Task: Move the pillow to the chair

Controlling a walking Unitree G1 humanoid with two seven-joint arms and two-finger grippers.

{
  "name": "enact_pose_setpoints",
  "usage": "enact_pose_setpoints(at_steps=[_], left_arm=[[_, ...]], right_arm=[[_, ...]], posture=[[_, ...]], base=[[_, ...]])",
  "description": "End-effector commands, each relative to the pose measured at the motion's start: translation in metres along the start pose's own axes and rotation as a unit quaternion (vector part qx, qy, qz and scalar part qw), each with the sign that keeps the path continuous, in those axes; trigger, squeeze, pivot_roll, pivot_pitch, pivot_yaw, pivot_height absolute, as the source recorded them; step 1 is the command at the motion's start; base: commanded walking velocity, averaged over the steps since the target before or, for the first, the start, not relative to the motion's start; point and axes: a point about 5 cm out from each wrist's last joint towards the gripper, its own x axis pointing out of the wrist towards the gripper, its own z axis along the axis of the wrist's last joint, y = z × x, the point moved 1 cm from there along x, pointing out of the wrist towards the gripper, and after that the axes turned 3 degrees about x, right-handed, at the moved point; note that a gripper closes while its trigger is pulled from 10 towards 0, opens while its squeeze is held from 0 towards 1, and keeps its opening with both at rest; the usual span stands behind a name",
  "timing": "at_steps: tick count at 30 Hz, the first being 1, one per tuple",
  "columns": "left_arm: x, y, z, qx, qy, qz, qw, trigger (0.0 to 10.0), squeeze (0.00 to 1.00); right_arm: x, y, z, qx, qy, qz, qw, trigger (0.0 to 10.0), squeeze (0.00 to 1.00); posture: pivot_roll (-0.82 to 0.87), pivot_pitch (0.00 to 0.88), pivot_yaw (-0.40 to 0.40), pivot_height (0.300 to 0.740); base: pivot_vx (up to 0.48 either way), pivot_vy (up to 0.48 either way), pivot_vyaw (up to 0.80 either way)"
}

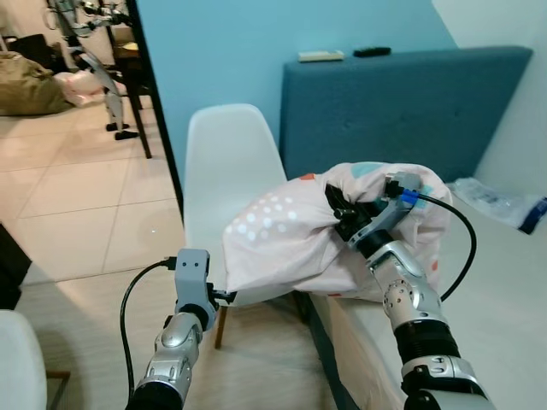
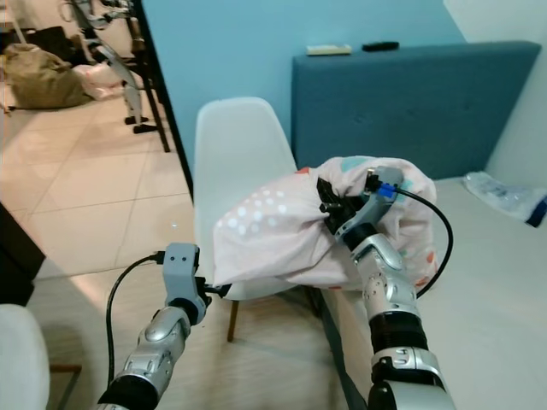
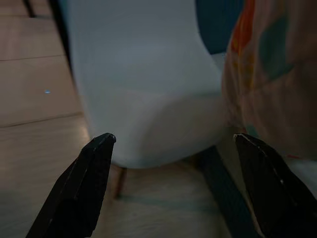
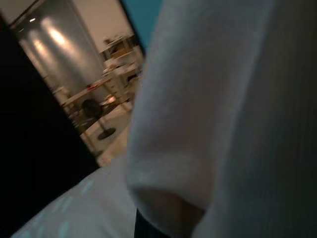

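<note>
Pillow: soft pale pink pillow with white dots and orange and teal patches (image 1: 295, 243). It is lifted, bunched at the middle, and hangs between the bed edge and the chair; its lower left corner overlaps the chair seat area.
Right gripper: the right gripper (image 1: 340, 213) is clamped on a gathered fold of the pillow at its upper middle. Fabric is pinched between the black fingers. In the right wrist view the pale cloth lies close against the lens.
Left gripper: the left gripper (image 3: 173, 144) is positioned low, just beside the pillow's lower left corner, in front of the chair seat. In the left wrist view its two black fingers (image 3: 79, 191) stand wide apart with nothing between them.
Chair: white moulded plastic chair with wooden legs (image 1: 224, 162). It stands against the blue wall, just beside the bed.
Bed: pale mattress (image 1: 504, 307) with a dark teal upholstered headboard (image 1: 402, 102).
Headboard top: two small flat objects, one light (image 1: 320, 56) and one dark (image 1: 372, 52).
Floor: beige tiles (image 1: 77, 205).
</note>
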Motion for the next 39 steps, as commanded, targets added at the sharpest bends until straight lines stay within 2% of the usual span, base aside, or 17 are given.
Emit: enact_pose_setpoints(at_steps=[1, 16, 20, 25, 29, 31, 34, 39], left_arm=[[0.0, 0.002, 0.0, 0.0, -0.001, 0.0, 1.0, 10.0, 0.0], [0.0, -0.001, 0.002, 0.003, -0.006, -0.006, 1.0, 10.0, 0.0], [0.001, -0.003, 0.003, 0.01, -0.006, -0.016, 1.0, 10.0, 0.0], [0.002, -0.006, 0.002, 0.016, -0.003, -0.018, 1.0, 10.0, 0.0], [0.003, -0.006, 0.004, 0.015, -0.004, -0.011, 1.0, 10.0, 0.0], [0.005, -0.004, 0.005, 0.001, -0.004, 0.0, 1.0, 10.0, 0.0], [0.005, -0.003, 0.005, 0.002, -0.004, -0.001, 1.0, 10.0, 0.0], [0.005, -0.002, 0.006, 0.0, -0.007, 0.001, 1.0, 10.0, 0.0]], right_arm=[[0.001, 0.004, 0.0, -0.01, -0.002, 0.014, 1.0, 10.0, 0.0], [0.001, -0.001, 0.009, -0.011, -0.028, -0.002, 1.0, 10.0, 0.0], [0.002, -0.012, 0.021, -0.007, -0.054, -0.049, 0.997, 10.0, 0.0], [0.003, -0.013, 0.034, -0.017, -0.077, -0.048, 0.996, 10.0, 0.0], [0.006, -0.01, 0.042, -0.023, -0.089, -0.041, 0.995, 10.0, 0.0], [0.008, -0.005, 0.048, -0.028, -0.1, -0.027, 0.994, 10.0, 0.0], [0.01, -0.001, 0.052, -0.031, -0.106, -0.018, 0.994, 10.0, 0.0], [0.016, 0.014, 0.069, -0.045, -0.131, 0.015, 0.99, 10.0, 0.0]], posture=[[-0.05, 0.0, 0.012, 0.74], [-0.05, 0.0, 0.016, 0.74], [-0.05, 0.0, 0.016, 0.74], [-0.05, 0.0, 0.014, 0.74], [-0.05, 0.0, 0.015, 0.74], [-0.05, 0.0, 0.015, 0.74], [-0.05, 0.0, 0.014, 0.74], [-0.05, 0.0, 0.012, 0.74]], base=[[0.0, 0.0, 0.76], [0.0, 0.0, 0.76], [0.0, 0.0, 0.0], [0.0, -0.444, 0.0], [0.0, -0.48, 0.0], [0.0, 0.0, 0.0], [0.0, 0.0, 0.0], [0.0, 0.0, 0.0]])
